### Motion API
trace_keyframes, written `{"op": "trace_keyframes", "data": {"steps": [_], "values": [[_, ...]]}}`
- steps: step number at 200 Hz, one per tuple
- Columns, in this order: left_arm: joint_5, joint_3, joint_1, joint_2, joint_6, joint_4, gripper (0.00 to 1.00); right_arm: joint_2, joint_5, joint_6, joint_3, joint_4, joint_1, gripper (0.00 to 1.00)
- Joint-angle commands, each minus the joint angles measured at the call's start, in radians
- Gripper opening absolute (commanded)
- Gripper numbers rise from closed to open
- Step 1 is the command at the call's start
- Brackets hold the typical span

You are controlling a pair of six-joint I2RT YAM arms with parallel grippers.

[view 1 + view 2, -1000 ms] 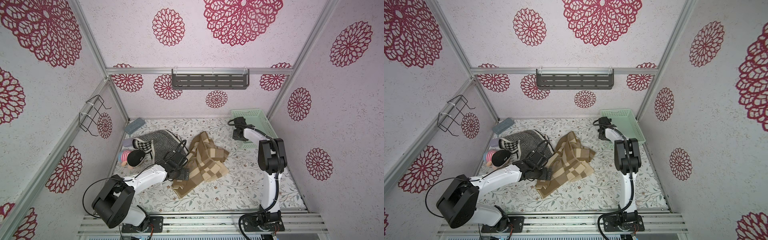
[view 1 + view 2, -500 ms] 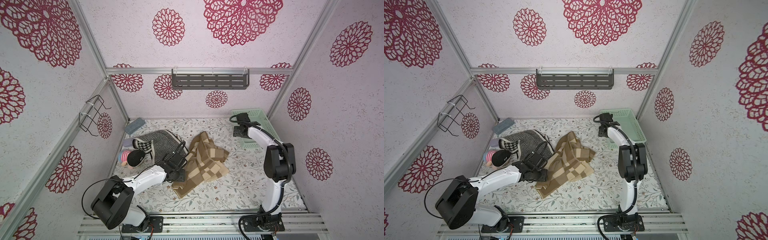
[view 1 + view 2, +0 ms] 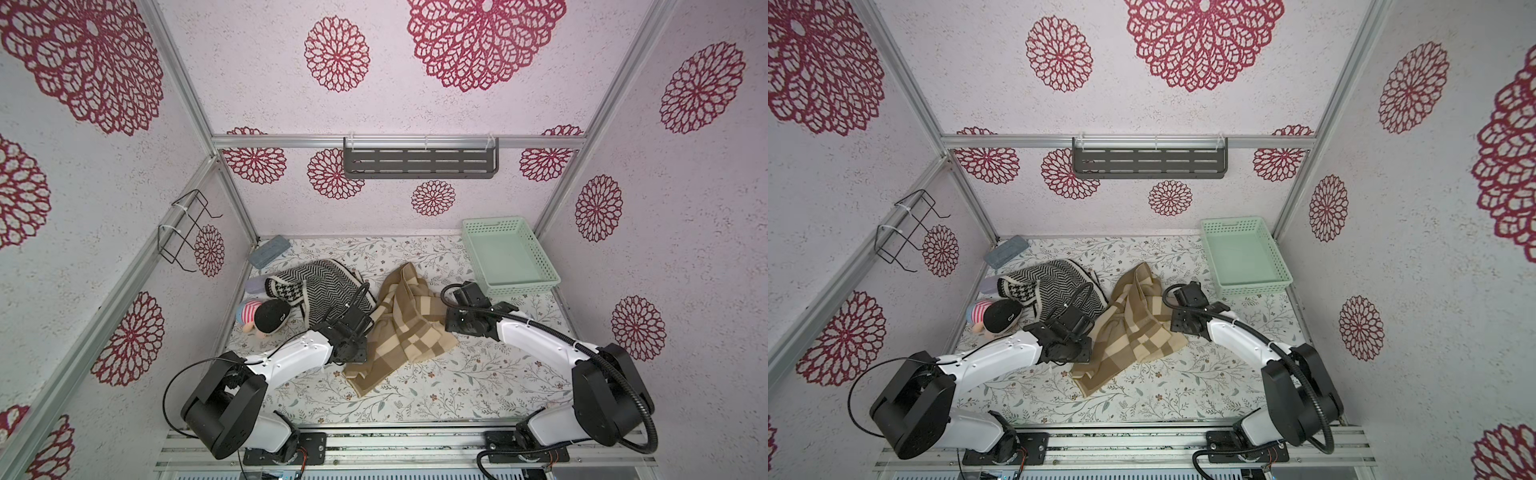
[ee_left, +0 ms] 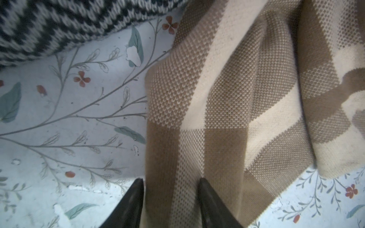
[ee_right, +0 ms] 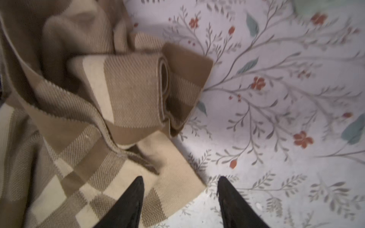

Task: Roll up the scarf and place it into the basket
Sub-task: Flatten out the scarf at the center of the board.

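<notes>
Over the checked scarf (image 4: 227, 98), the left gripper (image 4: 170, 197) has its fingers (image 4: 208, 199) roughly half closed. In the left wrist view, cloth fills the whole gap from one finger to the other. One finger sits right at the scarf's outer edge, with the bare floral table (image 4: 69, 128) beside it.

The right gripper (image 5: 180, 195) is released, with its fingers (image 5: 134, 199) standing well apart. One is over the scarf's cream corner and the other over bare table, and nothing is clamped between them. Whether the finger over the cloth touches it cannot be told.

In both top views the checked scarf (image 3: 405, 328) lies crumpled in the middle of the table, between the two arms. It is outside the mint-green basket (image 3: 523, 288), which stands in the far right corner.

The scarf's long axis runs diagonally. Its narrow end lies nearest the robot's base, by the left arm, and the scarf runs from there back toward the rear wall, leaning slightly right. A broad flap spreads toward the right gripper. In the right wrist view one part of the scarf is curled into a loose open tube lying on the table.

A black-and-white knit (image 3: 320, 286) lies just beside the scarf on the left arm's side.
</notes>
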Motion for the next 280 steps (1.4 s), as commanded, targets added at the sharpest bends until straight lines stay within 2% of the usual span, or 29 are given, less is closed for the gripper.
{"op": "trace_keyframes", "data": {"steps": [1, 11, 25, 61, 89, 169, 179, 188, 204, 217, 251, 280], "values": [[0.005, -0.015, -0.002, -0.022, -0.030, -0.025, 0.58, -0.073, -0.046, 0.193, -0.064, 0.134, 0.037, 0.57], [0.021, -0.013, -0.002, -0.017, -0.030, -0.031, 0.64, -0.080, -0.046, 0.219, -0.093, 0.162, 0.054, 0.56], [0.038, -0.010, -0.002, -0.005, -0.028, -0.037, 0.65, -0.074, -0.052, 0.241, -0.111, 0.191, 0.073, 0.55], [0.048, -0.011, -0.002, 0.007, -0.028, -0.041, 0.53, -0.006, -0.070, 0.250, -0.101, 0.245, 0.097, 0.51], [0.037, -0.005, -0.002, 0.004, -0.027, -0.048, 0.40, 0.051, -0.072, 0.249, -0.082, 0.279, 0.109, 0.48], [0.007, 0.009, -0.001, 0.031, -0.021, -0.037, 0.35, 0.148, -0.071, 0.262, -0.067, 0.339, 0.115, 0.42], [-0.002, 0.011, -0.002, 0.031, -0.021, -0.040, 0.31, 0.161, -0.072, 0.266, -0.062, 0.347, 0.117, 0.37], [-0.013, 0.016, -0.002, 0.027, -0.021, -0.047, 0.27, 0.169, -0.070, 0.264, -0.054, 0.349, 0.120, 0.28], [-0.051, 0.031, -0.002, 0.016, -0.021, -0.076, 0.18, 0.165, -0.042, 0.259, -0.037, 0.321, 0.122, 0.10], [-0.100, 0.054, -0.002, -0.007, -0.020, -0.114, 0.12, 0.142, 0.003, 0.246, -0.020, 0.276, 0.122, 0.00], [-0.320, 0.157, 0.007, -0.092, 0.002, -0.275, 0.03, 0.022, 0.181, 0.198, 0.032, 0.064, 0.119, 0.00], [-0.446, 0.253, 0.071, -0.149, 0.039, -0.383, 0.00, -0.091, 0.351, 0.170, 0.090, -0.135, 0.118, 0.00]]}}
